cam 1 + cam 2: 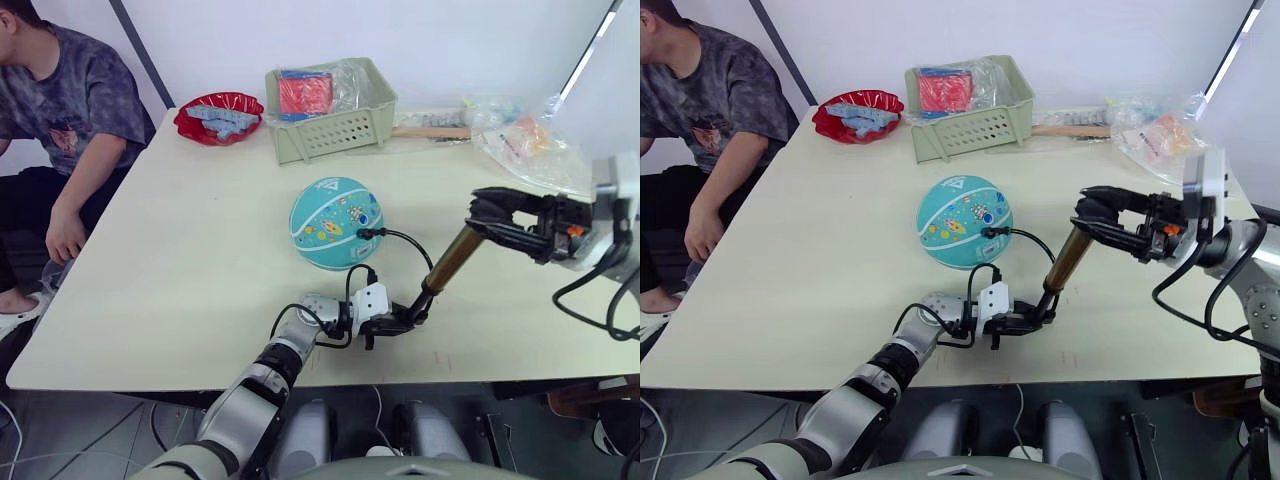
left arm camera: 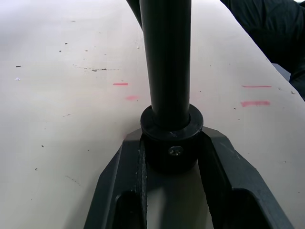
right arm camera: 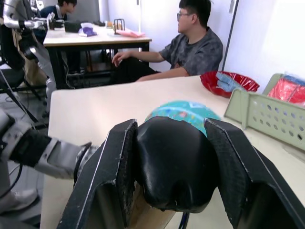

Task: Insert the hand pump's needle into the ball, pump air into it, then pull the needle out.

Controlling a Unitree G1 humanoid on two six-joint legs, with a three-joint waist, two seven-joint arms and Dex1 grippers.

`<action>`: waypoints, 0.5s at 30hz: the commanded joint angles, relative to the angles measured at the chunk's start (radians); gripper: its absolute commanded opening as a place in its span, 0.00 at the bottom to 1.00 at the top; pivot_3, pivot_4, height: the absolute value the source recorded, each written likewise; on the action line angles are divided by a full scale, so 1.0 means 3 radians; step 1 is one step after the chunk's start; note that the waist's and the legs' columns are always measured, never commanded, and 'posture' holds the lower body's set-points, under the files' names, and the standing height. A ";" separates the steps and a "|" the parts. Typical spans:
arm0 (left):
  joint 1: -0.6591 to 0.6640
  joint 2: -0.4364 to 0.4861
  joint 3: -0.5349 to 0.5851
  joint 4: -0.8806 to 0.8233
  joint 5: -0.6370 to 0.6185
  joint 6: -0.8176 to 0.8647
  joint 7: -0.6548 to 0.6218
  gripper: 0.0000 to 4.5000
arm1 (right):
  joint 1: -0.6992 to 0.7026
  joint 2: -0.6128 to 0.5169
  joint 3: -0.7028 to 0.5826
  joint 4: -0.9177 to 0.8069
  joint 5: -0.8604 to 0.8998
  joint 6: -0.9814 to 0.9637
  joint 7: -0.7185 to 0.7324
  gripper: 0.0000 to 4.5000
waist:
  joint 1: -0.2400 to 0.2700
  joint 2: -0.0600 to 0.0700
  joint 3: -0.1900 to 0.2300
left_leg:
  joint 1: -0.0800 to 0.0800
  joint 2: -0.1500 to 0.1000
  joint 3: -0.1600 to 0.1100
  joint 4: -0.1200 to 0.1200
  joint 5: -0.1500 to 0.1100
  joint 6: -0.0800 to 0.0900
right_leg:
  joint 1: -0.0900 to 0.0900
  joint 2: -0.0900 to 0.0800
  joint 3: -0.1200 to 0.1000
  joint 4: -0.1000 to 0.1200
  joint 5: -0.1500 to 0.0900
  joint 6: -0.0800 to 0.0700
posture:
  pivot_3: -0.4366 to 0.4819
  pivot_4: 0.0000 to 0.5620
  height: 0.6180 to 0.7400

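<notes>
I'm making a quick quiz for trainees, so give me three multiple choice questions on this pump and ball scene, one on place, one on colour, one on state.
1. Where does the green basket stand?
A. beside the red bowl
B. on the floor
C. on the ball

2. What colour is the hand pump barrel?
A. white
B. bronze-gold
C. red

3. What does the right end effector hold?
A. nothing
B. the ball
C. the pump handle

Answers: 1 A, both sit at the table's far edge. 2 B, its metal barrel shows gold. 3 C, its fingers clamp the black handle; the left end effector grips the pump's base.
</notes>
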 commanded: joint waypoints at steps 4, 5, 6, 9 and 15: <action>0.0128 0.0087 -0.0098 0.0229 0.0184 0.0119 0.0002 0.24 | 0.0327 0.0215 0.0528 0.0227 -0.0565 -0.0368 0.0112 0.39 | -0.0002 -0.0007 -0.0008 | 0.0002 0.0000 0.0000 0.0000 0.0000 0.0000 | 0.0002 0.0001 0.0000 0.0000 0.0000 0.0000 | 0.48 0.27 0.98; 0.0125 0.0089 -0.0091 0.0228 0.0181 0.0125 0.0006 0.24 | 0.0395 0.0276 0.0590 0.0249 -0.0625 -0.0436 0.0097 0.39 | -0.0002 -0.0007 -0.0010 | 0.0002 0.0000 0.0000 0.0000 0.0000 0.0000 | 0.0002 0.0001 0.0000 0.0000 0.0000 0.0000 | 0.48 0.27 0.98; 0.0123 0.0091 -0.0087 0.0227 0.0179 0.0127 0.0009 0.24 | 0.0450 0.0316 0.0645 0.0268 -0.0688 -0.0505 0.0093 0.39 | -0.0002 -0.0007 -0.0012 | 0.0003 0.0000 0.0000 0.0000 0.0000 0.0000 | 0.0003 0.0001 0.0000 0.0000 0.0000 0.0000 | 0.48 0.27 0.98; 0.0126 0.0096 -0.0082 0.0222 0.0178 0.0132 0.0003 0.24 | 0.0562 0.0425 0.0774 0.0350 -0.0881 -0.0700 0.0068 0.39 | -0.0001 -0.0012 -0.0023 | 0.0003 0.0002 -0.0004 0.0000 0.0000 0.0000 | 0.0003 0.0005 -0.0002 0.0000 -0.0001 -0.0001 | 0.48 0.27 0.98; 0.0125 0.0081 -0.0072 0.0216 0.0179 0.0141 0.0010 0.24 | 0.0682 0.0552 0.0854 0.0408 -0.1053 -0.0878 0.0023 0.39 | -0.0004 -0.0007 -0.0028 | 0.0005 0.0002 -0.0001 0.0000 0.0000 0.0000 | 0.0003 0.0004 0.0000 0.0000 -0.0001 -0.0001 | 0.48 0.27 0.98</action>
